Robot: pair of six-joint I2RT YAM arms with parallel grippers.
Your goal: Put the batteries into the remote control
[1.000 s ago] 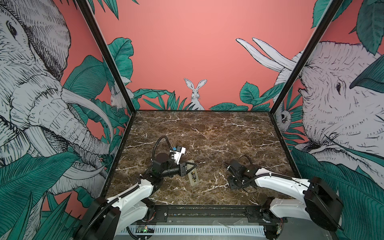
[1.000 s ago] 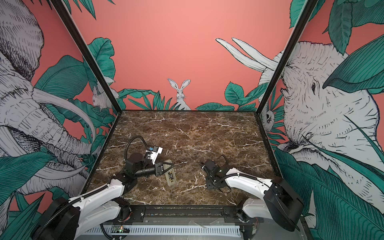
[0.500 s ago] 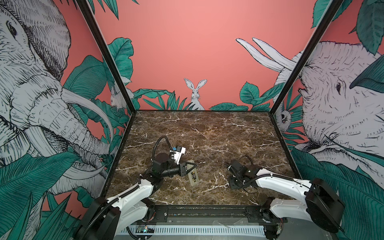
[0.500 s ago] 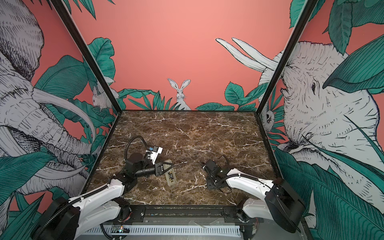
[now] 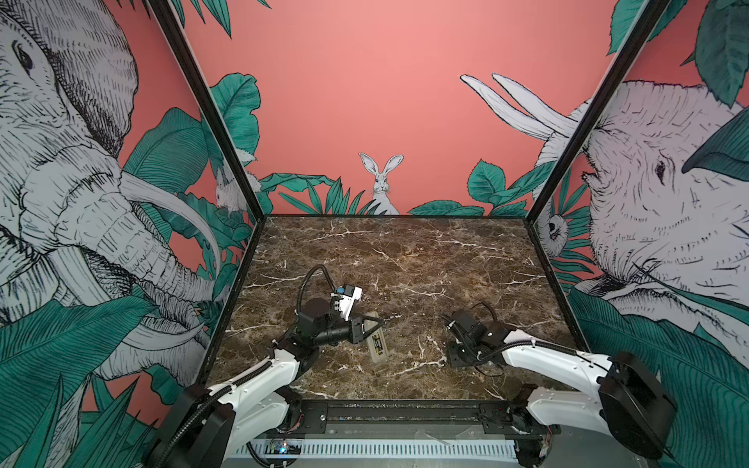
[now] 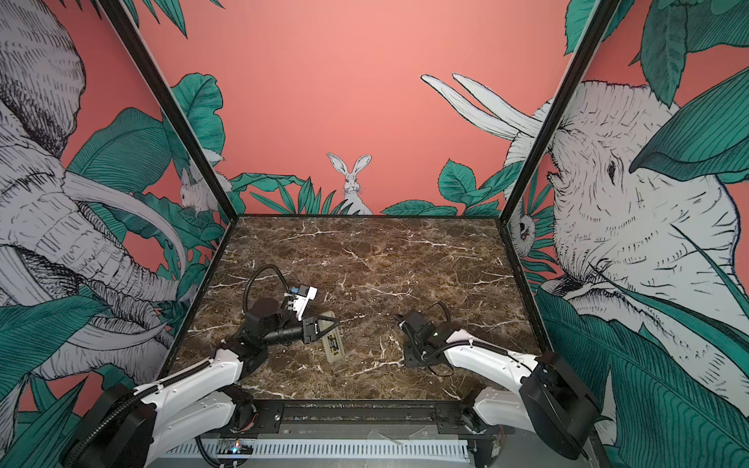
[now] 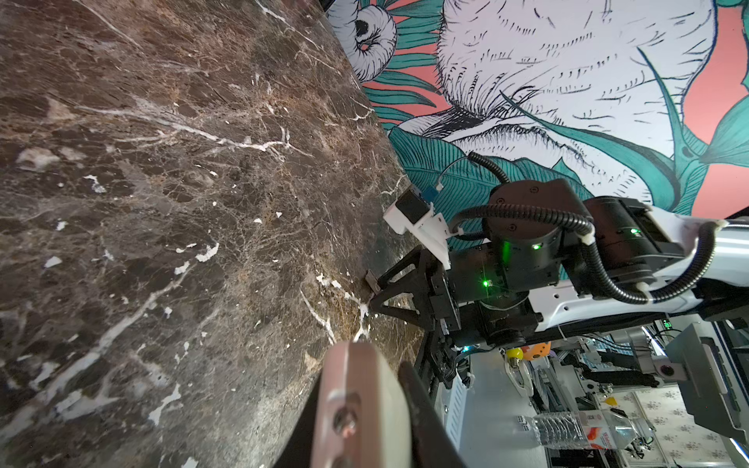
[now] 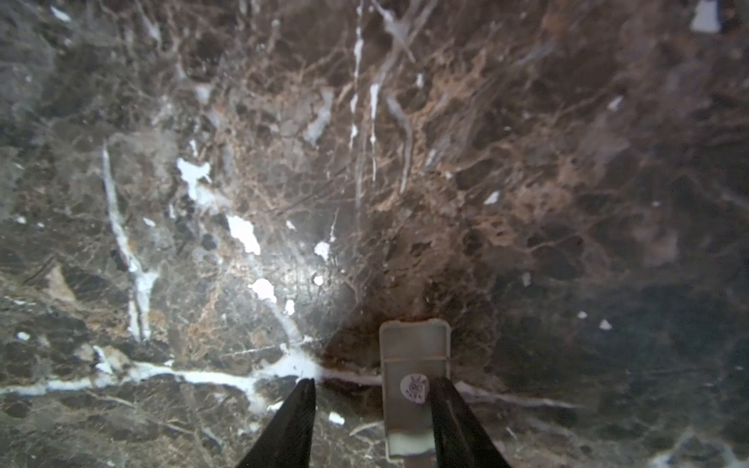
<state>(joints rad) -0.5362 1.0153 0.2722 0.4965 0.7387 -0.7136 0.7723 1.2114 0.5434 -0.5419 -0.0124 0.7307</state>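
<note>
Nothing visibly moved since a second ago. Left gripper stays clamped on slim greyish-beige remote control, lower centre, dark yellow-banded batteries in its bay. Right gripper half open, straddling small grey rectangular plastic cover on brown marble table.

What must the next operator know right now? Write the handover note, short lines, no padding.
Left gripper: shut on one end of the remote control, back facing up.
Right gripper: fingers apart, low over the table. The grey battery cover lies between them, against one finger, not clamped.
Batteries: dark and yellow shapes show inside the remote's uncovered back; too small to confirm both are seated.
Done: cover off, batteries apparently in.
Left: check the seating, then grip the cover and fit it back on.
</note>
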